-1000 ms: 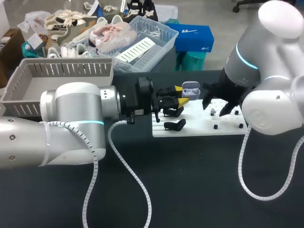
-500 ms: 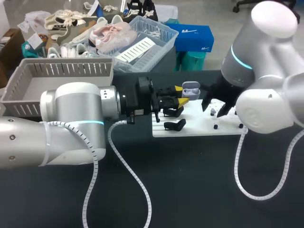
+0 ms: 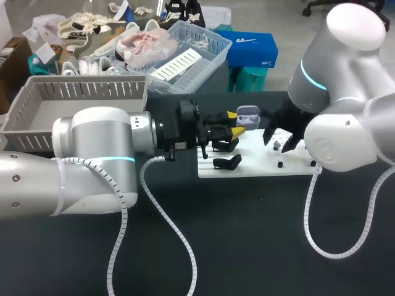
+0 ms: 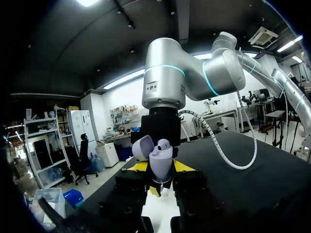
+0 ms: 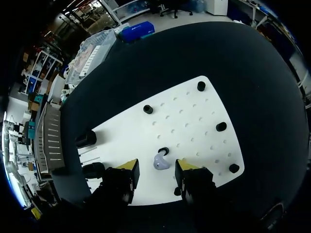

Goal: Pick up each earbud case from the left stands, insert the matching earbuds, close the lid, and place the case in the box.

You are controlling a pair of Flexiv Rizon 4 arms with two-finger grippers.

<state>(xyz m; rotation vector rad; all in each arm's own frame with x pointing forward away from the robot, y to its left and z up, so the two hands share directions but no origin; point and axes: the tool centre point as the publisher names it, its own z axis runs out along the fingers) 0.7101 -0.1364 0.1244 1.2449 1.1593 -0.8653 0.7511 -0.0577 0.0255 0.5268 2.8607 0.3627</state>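
Now squaring up over the loose earbud while the open case waits.

My right end effector (image 5: 157, 168) hangs released above the white perforated board (image 5: 189, 116), its fingers straddling the small lavender earbud (image 5: 160, 162) without touching it. My left end effector (image 4: 161, 171) is clenched on the lavender earbud case (image 4: 160, 160), holding it lid-open above the board's left end, over the black desk (image 3: 247, 234). To do this well, I should drop straight down, keep the earbud centred, and pinch gently so it doesn't skid. Compared with a second ago, my right arm has swung slightly inward and my left has not budged.
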